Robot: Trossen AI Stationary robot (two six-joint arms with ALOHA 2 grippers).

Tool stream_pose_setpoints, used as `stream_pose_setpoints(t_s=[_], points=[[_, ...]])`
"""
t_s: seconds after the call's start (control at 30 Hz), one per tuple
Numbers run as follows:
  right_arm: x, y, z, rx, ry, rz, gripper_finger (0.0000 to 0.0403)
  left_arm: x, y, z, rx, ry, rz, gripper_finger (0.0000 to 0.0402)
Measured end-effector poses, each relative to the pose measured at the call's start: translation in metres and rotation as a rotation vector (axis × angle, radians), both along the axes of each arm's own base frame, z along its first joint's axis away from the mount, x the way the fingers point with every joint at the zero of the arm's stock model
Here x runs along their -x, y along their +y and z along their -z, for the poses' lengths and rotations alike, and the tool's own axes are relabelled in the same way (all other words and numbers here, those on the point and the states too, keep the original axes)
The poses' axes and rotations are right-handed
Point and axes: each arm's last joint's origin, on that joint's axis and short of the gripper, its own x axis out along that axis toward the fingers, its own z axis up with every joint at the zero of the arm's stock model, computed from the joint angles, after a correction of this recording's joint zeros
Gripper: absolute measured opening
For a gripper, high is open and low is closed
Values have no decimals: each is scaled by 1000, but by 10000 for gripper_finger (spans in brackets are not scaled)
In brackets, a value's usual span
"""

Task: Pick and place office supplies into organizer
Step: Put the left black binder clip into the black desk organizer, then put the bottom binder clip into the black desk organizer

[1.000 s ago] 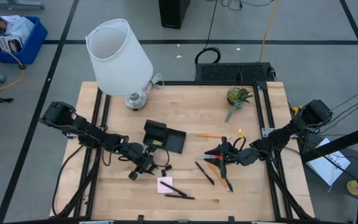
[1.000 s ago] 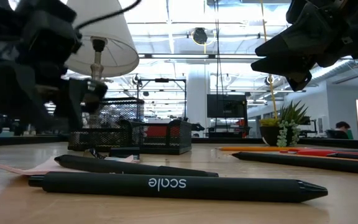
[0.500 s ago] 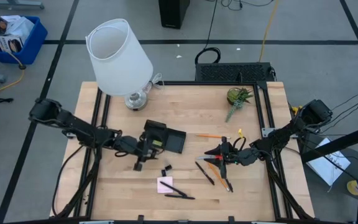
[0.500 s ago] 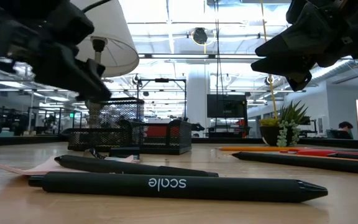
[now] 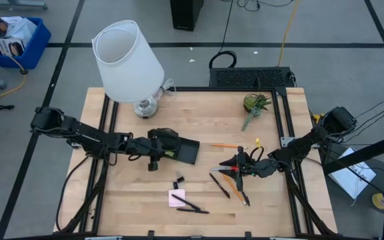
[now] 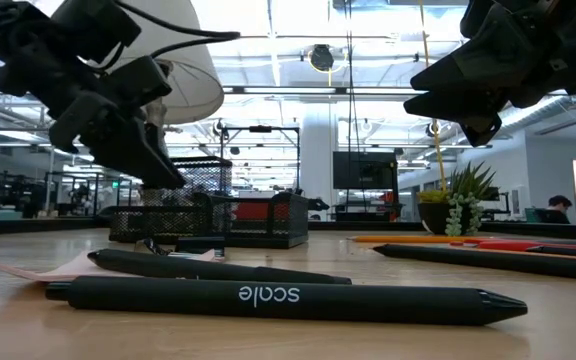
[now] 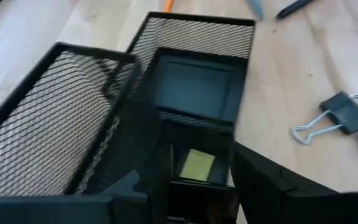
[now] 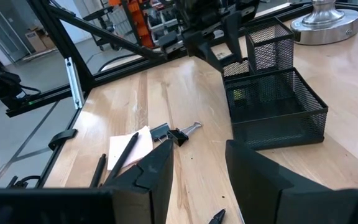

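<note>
The black mesh organizer [image 5: 187, 152] stands mid-table, its taller section toward the table's left. My left gripper [image 5: 156, 155] hovers open over that taller end [image 7: 92, 118]; a yellow piece [image 7: 197, 165] lies inside the organizer below its fingers. The black clip [image 5: 177, 182] and the pink pad [image 5: 177, 198], with a pen across it, lie on the table nearer. My right gripper [image 5: 243, 164] hangs open above the red scissors [image 5: 231, 171], black pens [image 5: 220, 185] and an orange pencil [image 5: 225, 145].
A white lamp [image 5: 128, 61] stands at the far left and a green plant [image 5: 255, 105] at the far right. Another pen [image 5: 193, 211] lies near the table's near edge. A small yellow piece [image 5: 257, 141] lies beside the pencil. Bare wood lies between organizer and pad.
My left gripper has risen from the table beside the clip and swung toward the far edge, ending above the organizer's taller end and turned toward the table's right. The clip stays where it lay.
</note>
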Motion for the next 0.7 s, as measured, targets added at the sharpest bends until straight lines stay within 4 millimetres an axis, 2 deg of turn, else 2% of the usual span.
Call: stream_pose_setpoints(t_s=[0.2,0.43,0.7], points=[[0,0,0,0,0,0,139,0,1,0,-12,-1,-12,150],[0,0,0,0,0,0,139,0,3,0,-76,2,-35,183],[0,0,0,0,0,0,139,0,-2,-1,-1,-13,-13,201]])
